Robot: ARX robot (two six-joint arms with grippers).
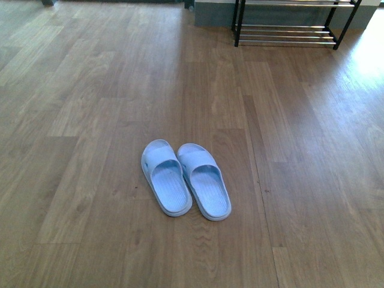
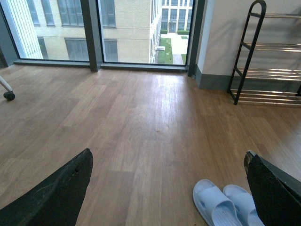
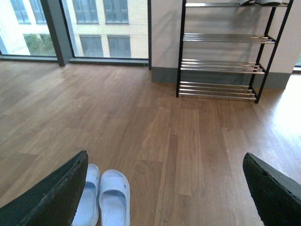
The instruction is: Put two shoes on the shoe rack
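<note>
Two pale blue slides lie side by side on the wood floor, the left shoe touching the right shoe, toes pointing away from me. The shoe rack stands far off at the back right against the wall, black frame with chrome bars. No arm shows in the front view. My left gripper is open and high above the floor, the slides low near its right finger. My right gripper is open too, the slides beside its left finger and the rack straight beyond.
Wood plank floor spreads all around the slides. Tall windows with dark frames line the far wall. A chair caster shows at the far left. Something grey rests on the rack's top tier.
</note>
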